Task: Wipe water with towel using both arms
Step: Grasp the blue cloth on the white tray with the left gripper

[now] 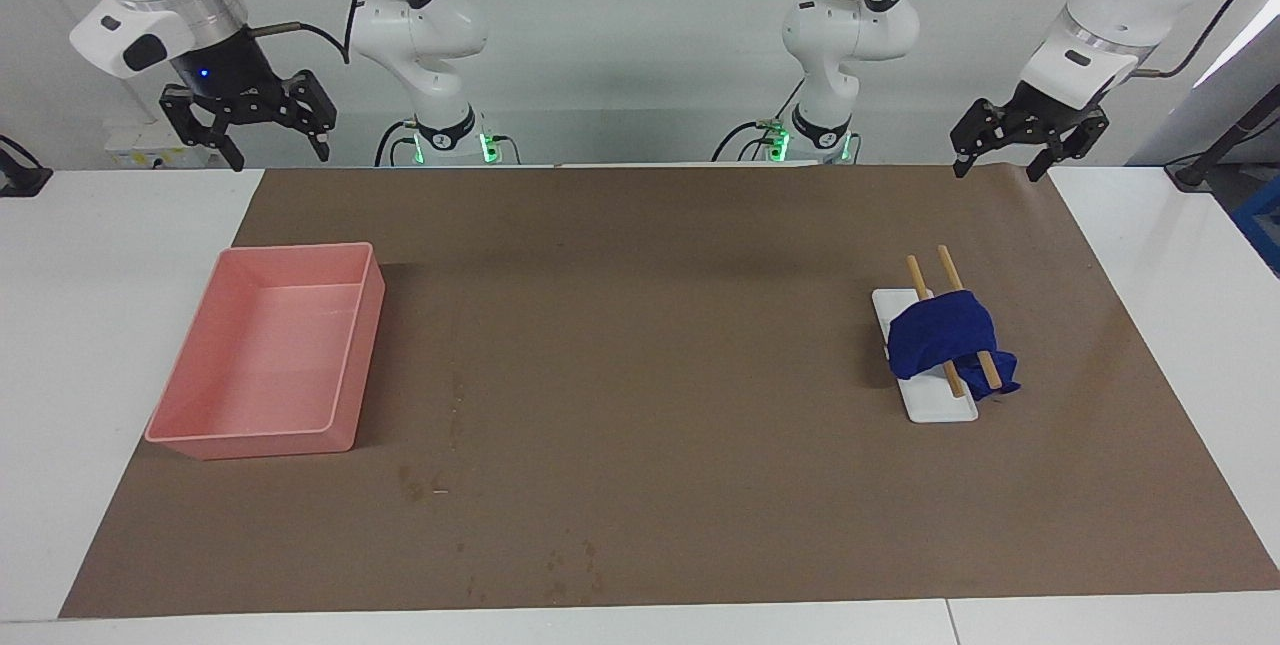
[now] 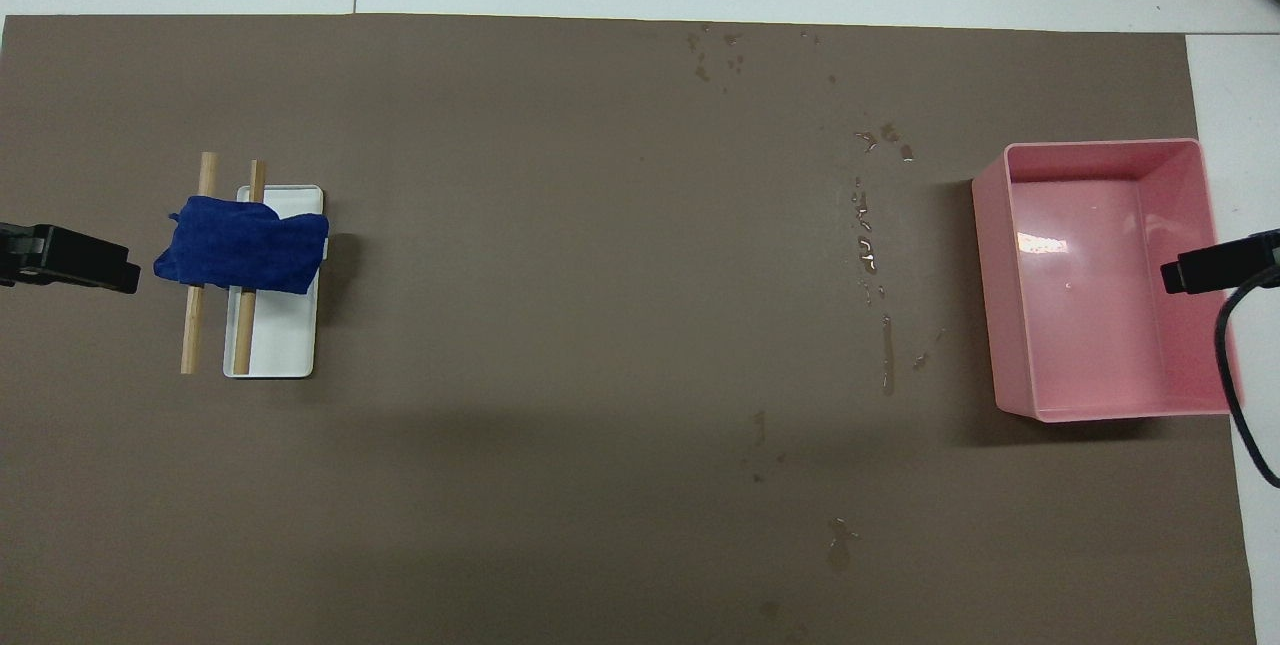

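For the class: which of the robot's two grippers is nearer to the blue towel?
Left. The left gripper hangs open at the towel's end of the table. The right gripper, also open, hangs at the other end, by the pink tray.

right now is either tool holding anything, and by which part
Nothing is held. The left tool and the right tool both hang open and empty high over opposite ends of the mat, while the towel lies draped over two wooden sticks on a white tray.
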Motion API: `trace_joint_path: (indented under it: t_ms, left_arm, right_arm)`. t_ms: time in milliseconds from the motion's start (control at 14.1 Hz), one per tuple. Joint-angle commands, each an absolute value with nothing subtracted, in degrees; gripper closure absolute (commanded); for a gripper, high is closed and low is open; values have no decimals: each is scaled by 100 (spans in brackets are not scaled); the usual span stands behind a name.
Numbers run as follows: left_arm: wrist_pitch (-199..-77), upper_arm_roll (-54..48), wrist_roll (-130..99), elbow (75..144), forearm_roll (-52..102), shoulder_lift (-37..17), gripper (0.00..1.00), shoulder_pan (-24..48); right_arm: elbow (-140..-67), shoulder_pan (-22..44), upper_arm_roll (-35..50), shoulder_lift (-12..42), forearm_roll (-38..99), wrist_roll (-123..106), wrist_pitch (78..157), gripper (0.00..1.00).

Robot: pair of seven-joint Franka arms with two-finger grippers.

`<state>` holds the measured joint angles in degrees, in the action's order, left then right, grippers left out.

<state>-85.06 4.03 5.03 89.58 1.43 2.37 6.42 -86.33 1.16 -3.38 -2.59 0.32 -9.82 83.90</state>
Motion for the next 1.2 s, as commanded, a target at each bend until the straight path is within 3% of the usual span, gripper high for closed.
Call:
trace_joint_path:
  t_ms: [0,212,354,850,1133]
  left_arm:
    - [-8481,413,554,9026,62,308,0,677]
    - [-9190,422,510,9358,70,378,0,624]
    - [-10190,466,528,10033,62,614,0,546]
    - [-12277,457,370,10714,97,-279,0,114]
    - [-13023,448,133,11502,141,-326,0,202]
  right_arm:
    - [-8763,106,-316,-387,-97,-1037,8367,0]
    - [-8815,97,-308,-413,-97,-1028,8350,0]
    - [-8815,97,-308,-413,-97,-1028,8341,0]
    - [-8780,44,-316,-491,-70,-1063,8245,0]
    - [-9026,123,-255,-624,-53,-1125,8182,0]
